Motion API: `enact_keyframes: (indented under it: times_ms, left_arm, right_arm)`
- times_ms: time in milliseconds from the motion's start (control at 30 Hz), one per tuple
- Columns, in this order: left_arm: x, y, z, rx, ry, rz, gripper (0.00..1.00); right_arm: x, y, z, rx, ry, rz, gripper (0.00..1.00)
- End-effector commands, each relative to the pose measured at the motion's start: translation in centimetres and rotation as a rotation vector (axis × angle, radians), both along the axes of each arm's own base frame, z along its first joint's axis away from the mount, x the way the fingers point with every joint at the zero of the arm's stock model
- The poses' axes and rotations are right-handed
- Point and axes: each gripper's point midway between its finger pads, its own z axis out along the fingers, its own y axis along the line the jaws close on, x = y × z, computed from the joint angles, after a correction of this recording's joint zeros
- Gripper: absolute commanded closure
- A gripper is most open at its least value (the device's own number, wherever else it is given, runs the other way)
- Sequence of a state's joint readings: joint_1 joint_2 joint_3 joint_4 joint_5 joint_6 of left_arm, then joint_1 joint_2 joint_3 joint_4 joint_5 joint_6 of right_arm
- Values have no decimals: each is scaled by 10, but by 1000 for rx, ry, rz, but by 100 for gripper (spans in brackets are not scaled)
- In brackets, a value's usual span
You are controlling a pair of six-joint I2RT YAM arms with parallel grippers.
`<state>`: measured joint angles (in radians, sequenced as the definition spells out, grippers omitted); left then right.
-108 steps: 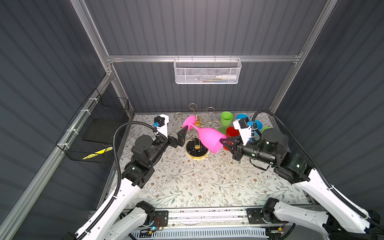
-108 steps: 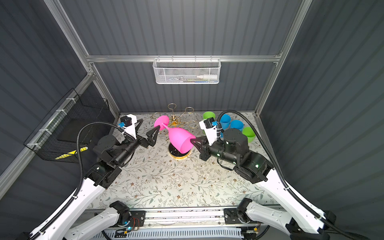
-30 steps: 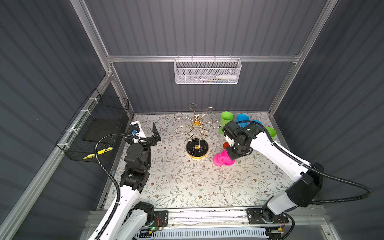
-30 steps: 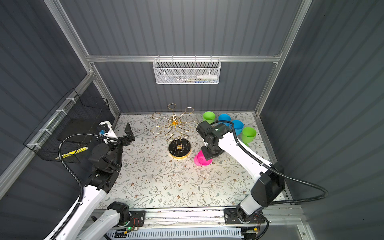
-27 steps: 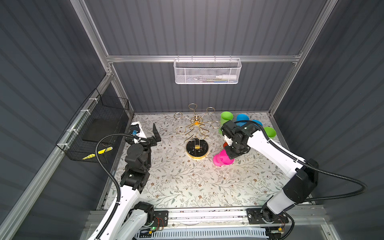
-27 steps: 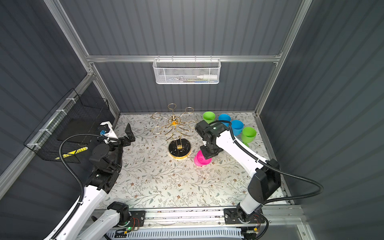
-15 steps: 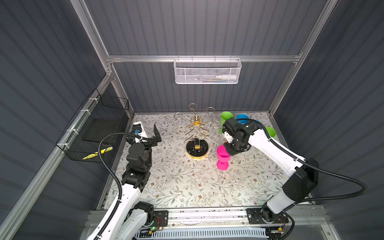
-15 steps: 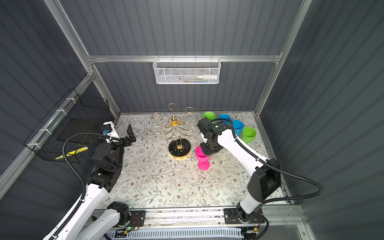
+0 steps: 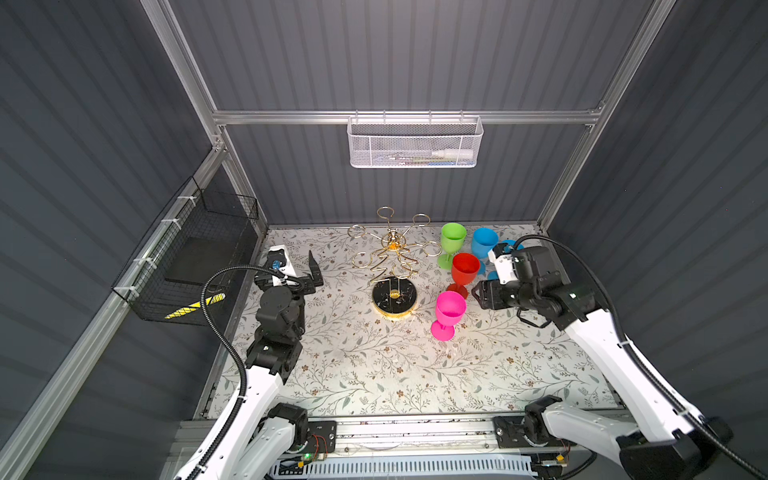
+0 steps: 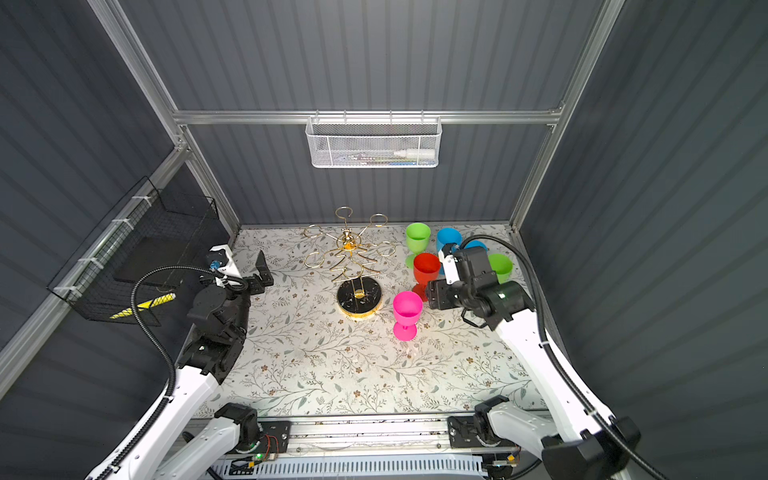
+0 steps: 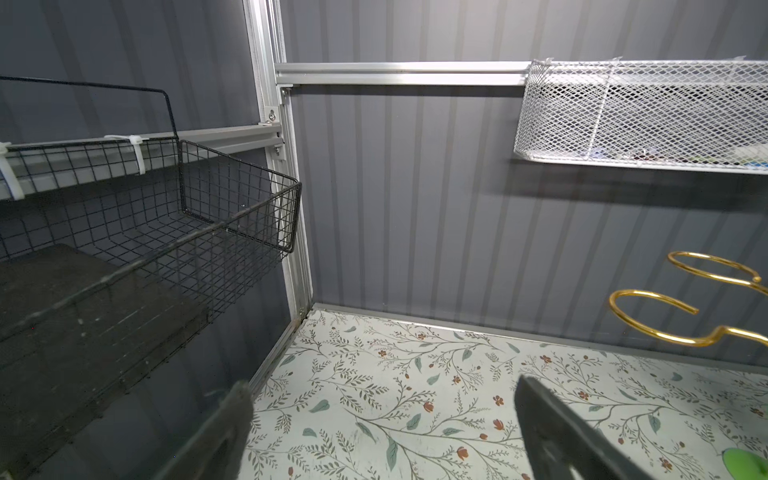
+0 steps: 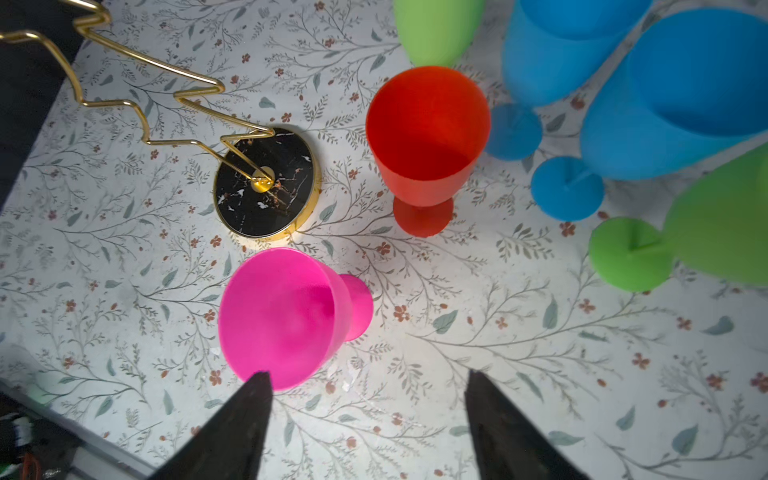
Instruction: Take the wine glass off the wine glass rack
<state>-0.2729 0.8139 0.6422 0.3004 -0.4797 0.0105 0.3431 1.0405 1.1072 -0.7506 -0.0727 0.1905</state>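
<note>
wine glass (image 9: pixel 449 311) (image 10: pixel 407 311) (image 12: pixel 282 316): pink, standing upright on its foot on the counter (image 9: pixel 374 365), bowl opening facing up, nothing holding it.
wine glass position: sitting off the rack (image 9: pixel 394 296) (image 10: pixel 359 297) (image 12: pixel 266 183), just beside the round black gold-rimmed base, on the base's right in both top views and a little nearer the front edge.
rack: standing upright near the back of the counter; none of the gold wire loops showing in the top views is carrying a glass.
right end effector (image 9: pixel 477 296) (image 10: pixel 430 297) (image 12: pixel 365 378): jaws standing wide apart, gripping nothing; hovering just beside the pink bowl on its right, a slim gap showing in both top views. In the right wrist view one fingertip (image 12: pixel 257 386) is overlapping the bowl's rim; contact cannot be told from there.
red glass (image 9: pixel 465 268) (image 12: pixel 428 137): standing upright just behind the pink one, apart from it.
other glasses: green glass (image 9: pixel 453 239), blue glass (image 9: pixel 484 243), second blue glass (image 12: pixel 685 91) and second green glass (image 10: pixel 498 266) clustering upright at the back right.
left end effector (image 9: pixel 293 270) (image 10: pixel 241 270) (image 11: pixel 382 386): jaws spread fully, gripping nothing; hanging over the counter's left side, well apart from rack and glasses.
surroundings: white mesh basket (image 9: pixel 415 145) hanging on the back rail; black wire basket (image 9: pixel 195 253) hanging on the left wall.
</note>
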Motion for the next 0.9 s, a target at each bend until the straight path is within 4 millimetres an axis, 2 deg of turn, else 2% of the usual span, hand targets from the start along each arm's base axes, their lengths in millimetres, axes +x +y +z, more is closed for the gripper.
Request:
enact_keyframes:
  times_ms: [0, 167, 367, 533, 733, 800, 867]
  left_arm:
    - [3, 7, -10, -10, 6, 36, 0]
    - [6, 18, -46, -17, 62, 84, 0]
    - [14, 20, -98, -14, 126, 71, 0]
    - [21, 21, -142, 23, 183, 79, 0]
    - [29, 28, -177, 100, 214, 122, 0]
    - [32, 25, -185, 126, 221, 109, 0]
    - [34, 26, -196, 125, 233, 120, 0]
  right_arm:
    - [23, -12, 18, 53, -210, -55, 1]
    - [37, -40, 4, 72, -393, -139, 1]
    - [50, -67, -32, 29, -482, -210, 1]
    - [61, -99, -58, -15, -554, -306, 1]
    - [71, -125, -82, 7, -611, -356, 1]
    - [75, -130, -98, -3, -576, -360, 1]
    - [76, -134, -100, 2, -596, -369, 1]
